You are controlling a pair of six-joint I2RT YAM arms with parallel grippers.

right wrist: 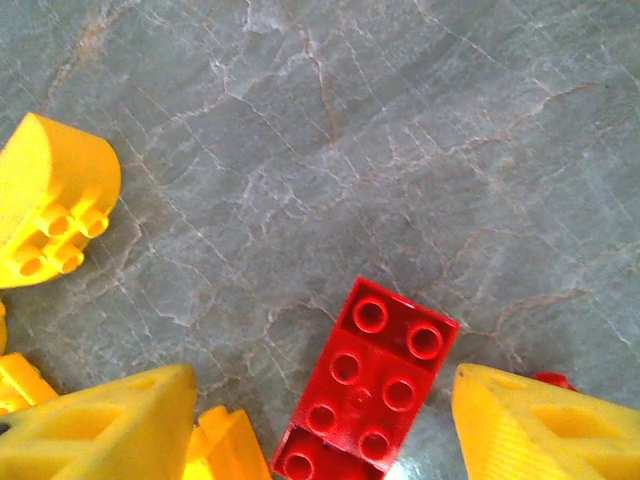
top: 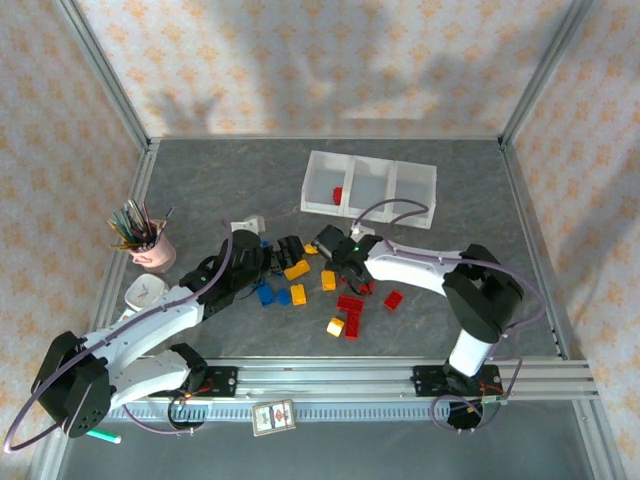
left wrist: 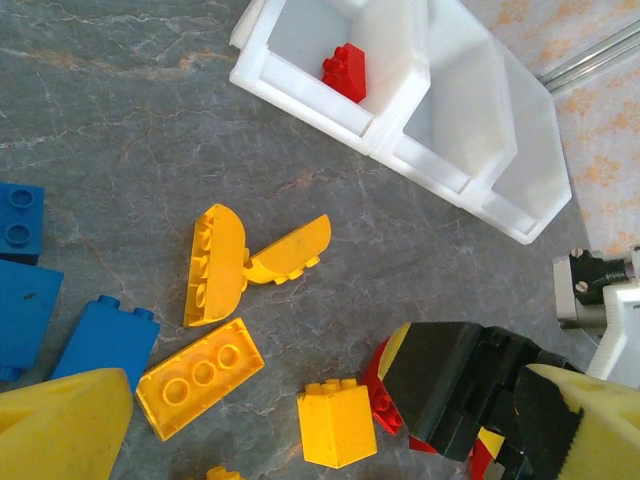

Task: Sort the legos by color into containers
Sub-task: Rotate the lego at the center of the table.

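Red, yellow and blue legos lie scattered mid-table. A red eight-stud brick (right wrist: 365, 395) lies flat between the yellow fingers (right wrist: 100, 430) of my right gripper (right wrist: 325, 430), which is open with a gap on each side of it. My right gripper (top: 350, 270) is low over the red bricks (top: 350, 303). My left gripper (left wrist: 320, 440) is wide open above a small yellow brick (left wrist: 337, 425), with yellow bricks (left wrist: 215, 262) and blue ones (left wrist: 105, 340) around it. The white containers (top: 412, 190) stand at the back; one red brick (left wrist: 346, 70) lies in the left compartment.
A pink cup of pens (top: 150, 248) stands at the left, with a small white object (top: 145, 292) near it. A card (top: 272, 417) lies on the front rail. The two grippers are close together, the right one's black body (left wrist: 460, 390) just right of the left one's fingers.
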